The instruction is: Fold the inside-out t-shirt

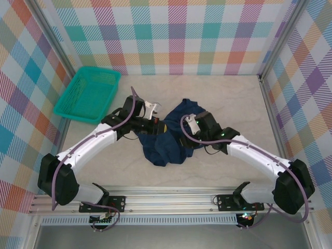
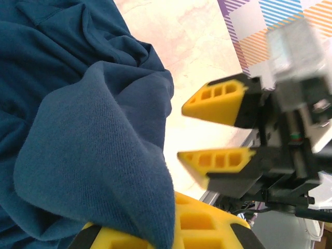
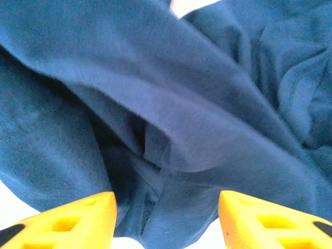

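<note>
- Pinching a fold of the t-shirt (image 1: 166, 148) with the left claw (image 2: 171, 228), middle of the worktop (image 1: 218, 104) (bunched, not flat).
- Released at the right claw (image 3: 166, 207).
- Risks dragging it crooked by pulling one-sided.

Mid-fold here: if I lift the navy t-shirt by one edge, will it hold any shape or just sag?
Likely floppy: the t-shirt lies bunched in soft creases, and its folds droop limply in the left wrist view. Probably light for its size, since the knit looks thin. A push would likely wrinkle it up rather than slide it whole across the table.
</note>
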Available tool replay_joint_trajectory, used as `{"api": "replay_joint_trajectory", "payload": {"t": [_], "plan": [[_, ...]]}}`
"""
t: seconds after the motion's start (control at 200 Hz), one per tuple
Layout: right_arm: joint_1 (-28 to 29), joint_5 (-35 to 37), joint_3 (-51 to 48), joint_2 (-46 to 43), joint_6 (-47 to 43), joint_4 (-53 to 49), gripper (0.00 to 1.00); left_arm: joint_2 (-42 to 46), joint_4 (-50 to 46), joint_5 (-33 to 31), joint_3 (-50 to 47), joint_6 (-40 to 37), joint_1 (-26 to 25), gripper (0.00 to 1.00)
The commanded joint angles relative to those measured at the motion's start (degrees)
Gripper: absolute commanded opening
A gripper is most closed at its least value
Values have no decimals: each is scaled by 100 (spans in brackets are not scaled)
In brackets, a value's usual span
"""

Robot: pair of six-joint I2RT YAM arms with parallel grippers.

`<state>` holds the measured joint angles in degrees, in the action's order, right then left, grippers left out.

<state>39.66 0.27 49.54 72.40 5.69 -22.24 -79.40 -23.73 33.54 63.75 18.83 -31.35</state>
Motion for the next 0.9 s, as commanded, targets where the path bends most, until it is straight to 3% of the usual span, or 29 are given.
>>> {"api": "replay_joint_trajectory", "payload": {"t": [0.0, 0.145, 0.24, 0.31, 0.395, 0.465, 0.55, 0.68, 0.81, 0.895], "plan": [[137, 520, -44, 330, 202, 561, 62, 53, 70, 127, 24, 58, 49, 0], [143, 1165, 225, 1151, 130, 1164, 61, 169, -59, 41, -14, -59, 89, 0], [59, 901, 582, 1494, 115, 1058, 29, 376, -166, -363, -188, -36, 256, 0], [-156, 192, 569, 1330, 195, 970, 10, 585, -261, -1022, -395, 67, 439, 0], [-568, -1485, 245, 798, 426, 1191, 1, 652, -449, -2295, -553, 31, 476, 0], [-806, -2798, 1, 489, 779, 1526, 0, 453, -398, -2775, -597, -74, 473, 4], [-918, -3627, -101, 387, 1169, 1755, 0, -52, -430, -3307, -469, -146, 474, 10], [-1121, -3997, -208, 455, 1722, 2180, 0, -352, -514, -3684, -331, -200, 374, 28], [-1275, -4249, -278, 654, 2138, 2617, 0, 388, -381, -4065, -674, -150, -276, 51], [-1318, -4321, -239, 764, 2177, 2689, 0, 835, -165, -3951, -993, -26, -725, 59]]}}
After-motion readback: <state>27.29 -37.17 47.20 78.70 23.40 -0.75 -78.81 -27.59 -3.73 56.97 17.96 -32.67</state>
